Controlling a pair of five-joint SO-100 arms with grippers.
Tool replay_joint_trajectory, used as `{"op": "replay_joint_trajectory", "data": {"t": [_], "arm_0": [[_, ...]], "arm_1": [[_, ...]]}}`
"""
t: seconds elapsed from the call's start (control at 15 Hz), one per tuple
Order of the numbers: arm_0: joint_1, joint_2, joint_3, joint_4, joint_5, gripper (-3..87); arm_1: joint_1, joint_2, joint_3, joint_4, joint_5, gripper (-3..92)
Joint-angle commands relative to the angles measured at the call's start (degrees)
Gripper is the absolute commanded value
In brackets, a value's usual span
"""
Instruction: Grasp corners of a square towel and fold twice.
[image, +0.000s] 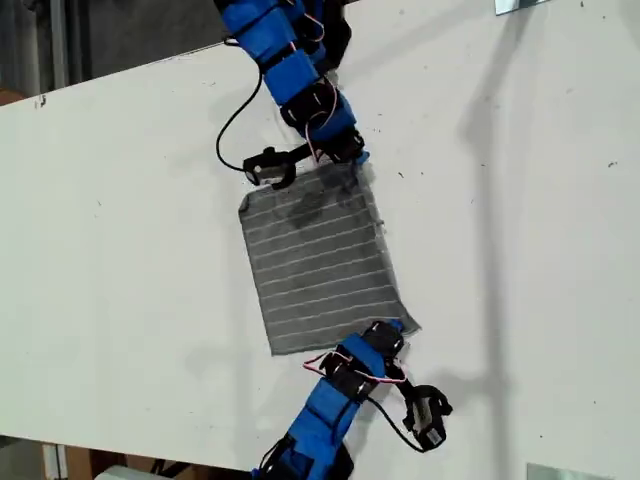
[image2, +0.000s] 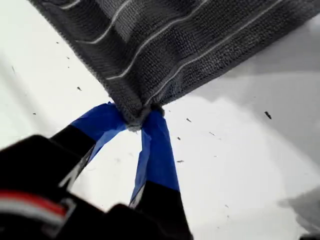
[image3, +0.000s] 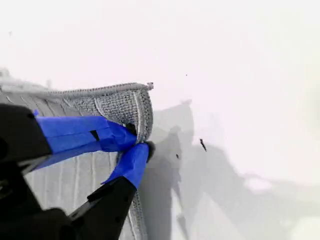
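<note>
Towel (image: 318, 262) lies spread on the white desk (image: 120, 250), roughly mid-frame in the exterior view, striped face up, tilted slightly. It looks single-layer to me, so I judge neither fold done yet; both folds remain.

My first gripper (image2: 141, 121) is pinched closed on one towel corner (image2: 134, 116), the fabric bunched between the blue-taped fingertips (image2: 156, 145). My second gripper (image3: 131, 145) is closed on another corner (image3: 136, 106), its edge curled up slightly against the tips. In the exterior view one arm sits at the towel's far edge, the other at its near edge; I cannot match them to the wrist views.

Step in hand: corners grasped, lift and carry-over pending.

Desk: plain white, matte, a few dark specks. Room beyond the desk edge: dim, not readable.
</note>
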Motion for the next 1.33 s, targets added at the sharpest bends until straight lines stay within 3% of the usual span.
{"op": "replay_joint_trajectory", "data": {"t": [0.0,0.13,0.4,0.67,1.0,1.27], "arm_0": [[-3.96,3.96,-11.69,4.57,9.05,-0.1],[-8.79,5.8,-15.12,8.96,13.45,-0.1],[-17.93,14.5,-10.72,15.64,15.29,-0.1],[-24.96,39.64,13.18,12.3,12.13,-0.1],[-28.65,64.78,44.12,3.6,4.48,-0.1],[-38.94,72.77,50.27,5.63,8.53,-0.1]], "arm_1": [[3.34,10.11,-4.31,5.27,-2.9,-0.1],[8.79,15.82,-3.78,5.98,-7.82,-0.1],[22.06,18.63,-5.8,4.13,-18.28,-0.1],[33.49,12.04,-17.05,4.31,-27.33,-0.1],[41.66,-19.78,-43.59,4.66,-35.42,-0.1],[49.31,-34.89,-59.68,7.12,-38.5,-0.1]]}}
